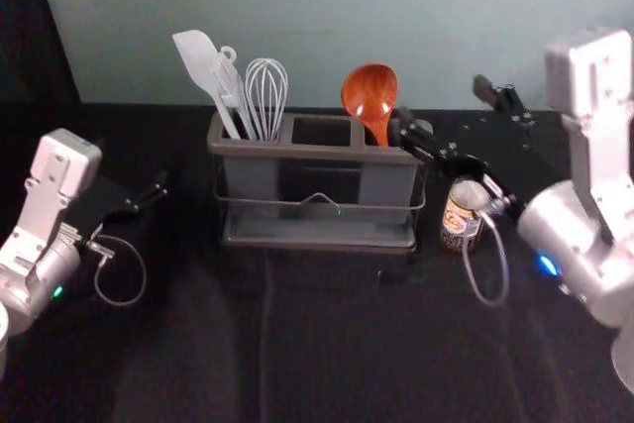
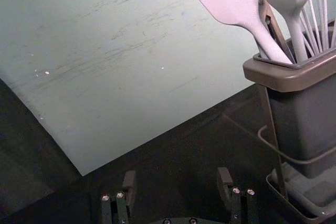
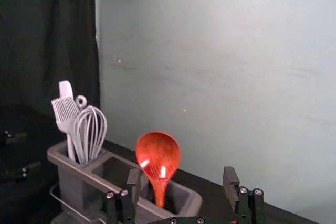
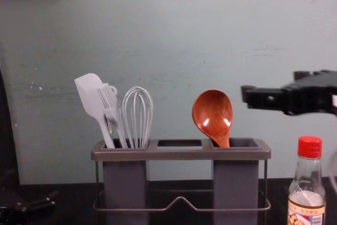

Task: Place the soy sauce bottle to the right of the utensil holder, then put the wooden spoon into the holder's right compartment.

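Note:
The wooden spoon (image 1: pixel 369 94) stands bowl up in the right compartment of the grey utensil holder (image 1: pixel 289 151), leaning slightly; the chest view shows the spoon (image 4: pixel 212 115) there too. To the holder's right, the soy sauce bottle (image 1: pixel 462 220) is upright with its red cap (image 4: pixel 309 147) on. My right gripper (image 1: pixel 443 109) is open beside the spoon, on its right, holding nothing; in its wrist view, the gripper (image 3: pixel 182 177) has its fingers wide apart near the spoon (image 3: pixel 158 156). Left of the holder, my left gripper (image 1: pixel 149 197) is parked, and its wrist view shows this gripper (image 2: pixel 177 178) open.
A spatula (image 4: pixel 90 98), a brush (image 4: pixel 110 106) and a whisk (image 4: pixel 138 117) stand in the holder's left compartment. A wall (image 1: pixel 347 17) rises behind the black table (image 1: pixel 327 344). A cable loop hangs from each arm.

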`<act>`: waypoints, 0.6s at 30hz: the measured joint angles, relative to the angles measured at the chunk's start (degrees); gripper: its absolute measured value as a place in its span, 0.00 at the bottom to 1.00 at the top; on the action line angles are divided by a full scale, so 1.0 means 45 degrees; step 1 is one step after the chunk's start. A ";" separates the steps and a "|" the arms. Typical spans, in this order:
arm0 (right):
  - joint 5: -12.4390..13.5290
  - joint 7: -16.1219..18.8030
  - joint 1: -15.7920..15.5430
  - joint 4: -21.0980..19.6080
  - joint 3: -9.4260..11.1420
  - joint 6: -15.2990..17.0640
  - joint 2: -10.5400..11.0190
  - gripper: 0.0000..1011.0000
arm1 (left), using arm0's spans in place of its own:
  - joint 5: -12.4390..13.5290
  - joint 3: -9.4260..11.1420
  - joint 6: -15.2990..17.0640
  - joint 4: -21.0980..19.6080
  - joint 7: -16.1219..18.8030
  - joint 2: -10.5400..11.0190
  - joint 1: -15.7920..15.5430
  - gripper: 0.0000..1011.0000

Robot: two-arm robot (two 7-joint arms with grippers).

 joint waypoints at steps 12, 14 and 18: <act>-0.0519 0.0144 -0.3088 -0.0120 0.1040 -0.3490 0.0982 0.99 | 0.0000 -0.0001 -0.0001 0.0000 0.0000 0.0001 0.0000 0.99; -0.0454 0.0285 -0.3448 0.0209 0.1228 -0.4050 0.1052 0.99 | 0.0000 0.0000 -0.0001 0.0000 0.0000 0.0000 0.0001 0.99; -0.0337 0.0486 -0.3704 0.0716 0.1404 -0.4549 0.1088 0.99 | 0.0000 -0.0001 0.0000 0.0000 0.0001 0.0000 0.0000 0.99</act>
